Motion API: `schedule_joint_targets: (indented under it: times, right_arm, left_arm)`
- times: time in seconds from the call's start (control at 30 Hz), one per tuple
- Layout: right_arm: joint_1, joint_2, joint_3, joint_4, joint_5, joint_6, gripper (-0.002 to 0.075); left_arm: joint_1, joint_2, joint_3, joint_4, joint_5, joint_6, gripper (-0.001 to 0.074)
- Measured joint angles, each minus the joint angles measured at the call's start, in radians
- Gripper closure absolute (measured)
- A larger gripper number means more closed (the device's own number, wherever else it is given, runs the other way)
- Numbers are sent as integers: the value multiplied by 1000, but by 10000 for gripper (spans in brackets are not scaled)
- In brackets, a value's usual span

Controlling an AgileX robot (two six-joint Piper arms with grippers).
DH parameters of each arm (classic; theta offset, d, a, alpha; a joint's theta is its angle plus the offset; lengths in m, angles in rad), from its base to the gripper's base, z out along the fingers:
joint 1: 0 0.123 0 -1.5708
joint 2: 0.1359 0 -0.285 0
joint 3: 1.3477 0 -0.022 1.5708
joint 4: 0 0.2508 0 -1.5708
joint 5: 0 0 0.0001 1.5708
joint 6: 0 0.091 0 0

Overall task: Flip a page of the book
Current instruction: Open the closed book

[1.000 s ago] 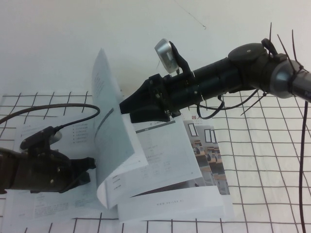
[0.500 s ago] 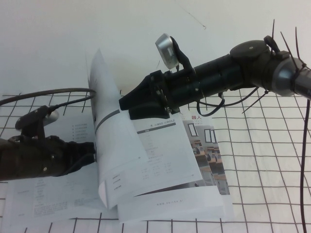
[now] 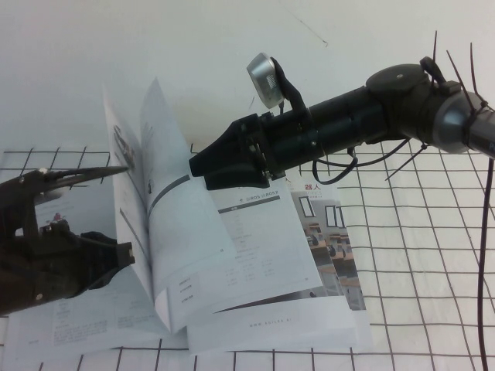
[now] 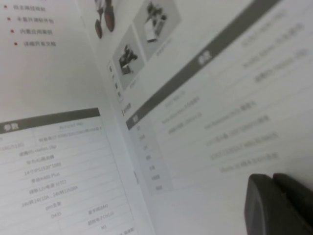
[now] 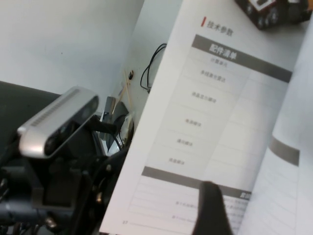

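I see the page [image 3: 135,224] standing upright mid-frame in the open book [image 3: 271,263], its print too small to read. My left gripper [image 3: 108,209], lower left, is closed beside it; right gripper [image 3: 193,166], center, sits spread, fingertips hidden behind the sheet.

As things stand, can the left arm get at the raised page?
Probably yes: the left gripper sits closed right beside the upright page of the book, nothing between. The right gripper, open, hovers behind it.

Page: thin glossy white sheet [image 3: 151,193] is standing upright.
My left gripper [image 3: 116,212]: closed beside it.
My right gripper [image 3: 197,166]: touching it.
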Motion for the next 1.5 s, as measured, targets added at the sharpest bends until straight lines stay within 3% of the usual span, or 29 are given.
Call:
schedule_joint_targets:
  times: [0.47, 0.83, 1.5]
  right_arm:
    - [0, 0, 0, 8, 0, -27, 285]
    - [0, -6, 0, 63, 0, -37, 285]
    - [39, -12, 0, 67, 0, -54, 285]
  left_arm:
    - [0, -61, 61, 36, 88, 0, 738]
    - [0, -63, 62, 36, 41, 11, 738]
    - [0, -63, 62, -144, 41, 162, 738]
